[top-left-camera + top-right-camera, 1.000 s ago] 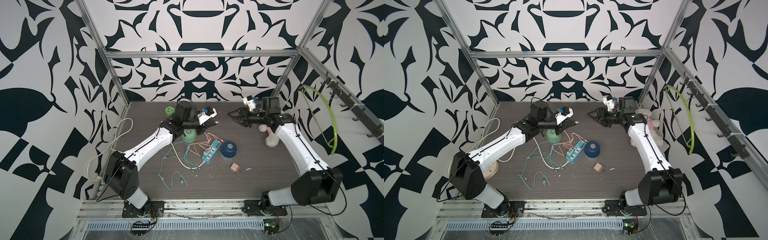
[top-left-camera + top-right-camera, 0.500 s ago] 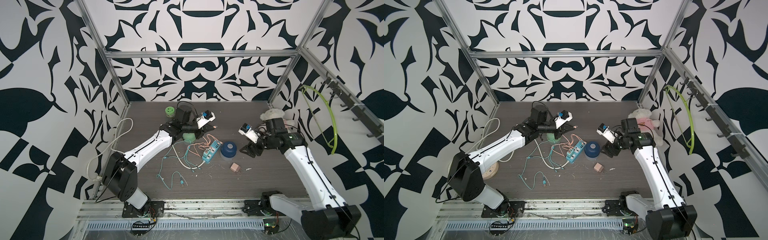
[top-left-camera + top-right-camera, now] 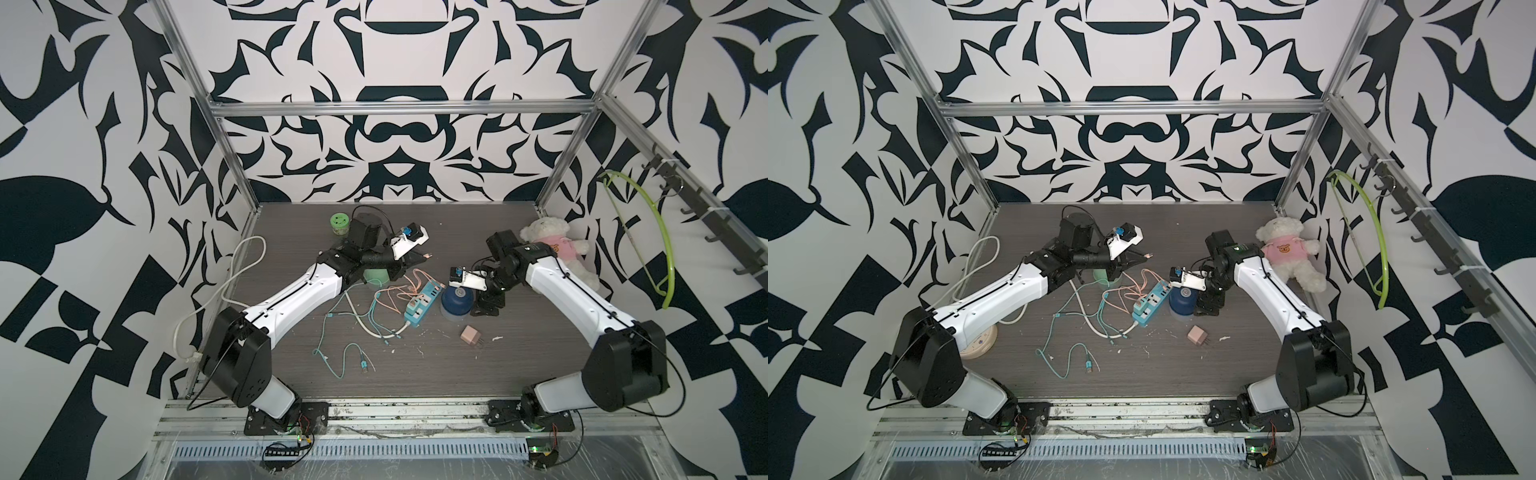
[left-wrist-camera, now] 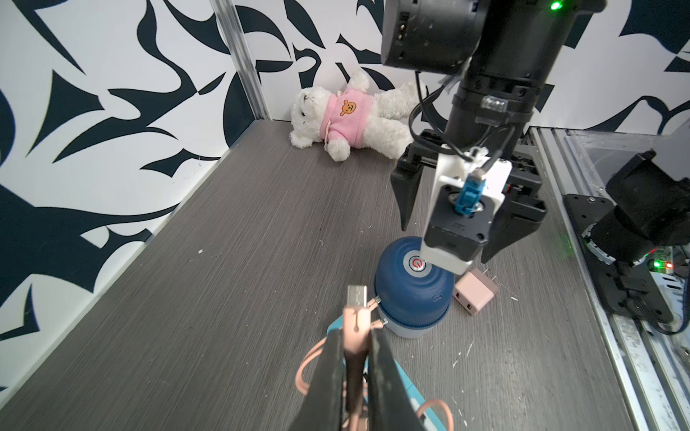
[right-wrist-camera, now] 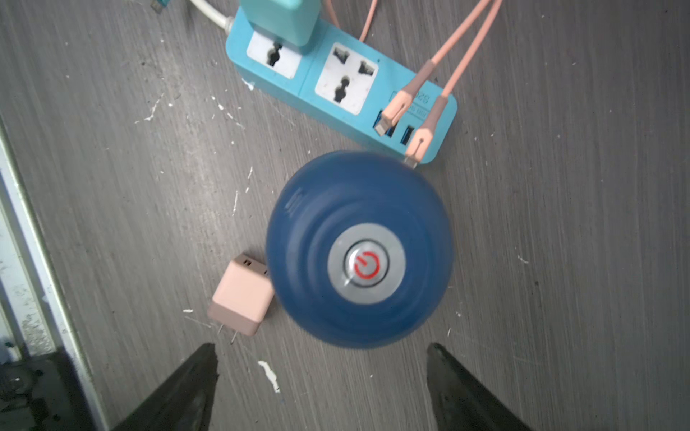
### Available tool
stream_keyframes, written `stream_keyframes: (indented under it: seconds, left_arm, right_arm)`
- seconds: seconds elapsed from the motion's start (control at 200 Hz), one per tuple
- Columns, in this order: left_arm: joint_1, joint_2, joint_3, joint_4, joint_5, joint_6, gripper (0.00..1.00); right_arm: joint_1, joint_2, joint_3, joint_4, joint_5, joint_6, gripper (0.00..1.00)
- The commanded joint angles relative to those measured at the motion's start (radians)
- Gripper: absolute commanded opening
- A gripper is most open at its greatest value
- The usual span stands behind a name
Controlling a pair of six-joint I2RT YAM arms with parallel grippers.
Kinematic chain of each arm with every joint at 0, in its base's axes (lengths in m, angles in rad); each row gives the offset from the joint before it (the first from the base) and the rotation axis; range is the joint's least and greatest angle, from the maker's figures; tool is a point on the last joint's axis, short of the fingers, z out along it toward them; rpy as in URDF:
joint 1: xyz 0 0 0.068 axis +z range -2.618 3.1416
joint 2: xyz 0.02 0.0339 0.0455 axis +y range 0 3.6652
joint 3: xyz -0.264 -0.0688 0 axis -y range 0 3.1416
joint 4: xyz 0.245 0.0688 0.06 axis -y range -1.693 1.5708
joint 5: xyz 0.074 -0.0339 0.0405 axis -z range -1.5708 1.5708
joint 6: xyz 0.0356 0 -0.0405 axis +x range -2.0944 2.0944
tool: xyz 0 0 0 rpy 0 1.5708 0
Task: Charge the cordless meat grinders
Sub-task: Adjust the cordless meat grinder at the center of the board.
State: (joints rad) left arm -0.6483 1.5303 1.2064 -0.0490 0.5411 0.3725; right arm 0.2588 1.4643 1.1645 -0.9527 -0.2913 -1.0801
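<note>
1. Dark blue plastic forms the dome of the dark blue grinder point(image 5: 317, 224), which has a round silver button with a red power mark on top. It stands upright on its clear base on the grey wood-grain table point(image 3: 436, 374), right of centre in both top views.
2. We see the right gripper point(image 5: 321, 349) hanging over it with its fingers spread wide and nothing between them. In the right wrist view both fingertips stand clear of the dome.
3. The turquoise power strip point(image 5: 336, 93) lies just beside the grinder. Two pink cable ends rest across the strip's USB end. One tip reaches the dome's edge, but we cannot tell whether it touches.
4. On the grinder's other side, near its base, sits a pink charger cube point(image 3: 470, 334) with its prongs out.
5. The mint green grinder point(image 3: 376, 276) stands further back and to the left, beyond the strip. It is mostly hidden under the left arm's wrist.
6. The left gripper point(image 4: 356, 334) is raised above the table between the two grinders. Its fingers pinch a pink USB plug point(image 4: 356, 298), whose metal end sticks out past the fingertips.
7. Loose teal cables point(image 3: 364, 368) trail across the table to the left of the strip.
8. A white teddy bear point(image 3: 548, 232) in a pink shirt lies at the back right corner, and a small green jar point(image 3: 340, 222) stands at the back left.
</note>
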Motion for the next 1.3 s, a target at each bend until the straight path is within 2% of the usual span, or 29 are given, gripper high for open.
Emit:
stream_keyframes:
  seconds: [0.0, 0.19, 0.42, 0.66, 0.72, 0.93, 1.13, 1.295]
  left_arm:
    - [-0.002, -0.036, -0.021, -0.009, -0.018, -0.015, 0.06]
    - [-0.002, -0.039, -0.027, -0.009, -0.03, -0.019, 0.06]
    - [-0.002, -0.042, -0.031, -0.011, -0.037, -0.019, 0.06]
    - [-0.001, -0.051, -0.037, -0.017, -0.043, -0.015, 0.06]
    - [-0.001, -0.054, -0.041, -0.017, -0.045, -0.015, 0.06]
    - [-0.002, -0.068, -0.058, -0.023, -0.075, -0.015, 0.06]
    - [-0.001, -0.064, -0.058, -0.046, -0.083, -0.005, 0.07]
    - [-0.002, -0.04, -0.033, -0.082, -0.077, 0.017, 0.07]
  right_arm:
    - [0.016, 0.026, 0.055, 0.008, -0.044, -0.032, 0.86]
    - [0.04, 0.102, 0.087, 0.012, -0.054, -0.032, 0.89]
    - [0.06, 0.17, 0.1, 0.035, -0.051, -0.017, 0.88]
    - [0.068, 0.194, 0.086, 0.081, -0.104, 0.052, 0.89]
    - [0.068, 0.187, 0.07, 0.114, -0.115, 0.092, 0.85]
    - [0.068, 0.134, -0.009, 0.162, -0.105, 0.242, 0.61]
    - [0.068, -0.009, -0.139, 0.262, -0.023, 0.441, 0.59]
    - [0.055, -0.092, -0.181, 0.259, 0.067, 0.556, 0.6]
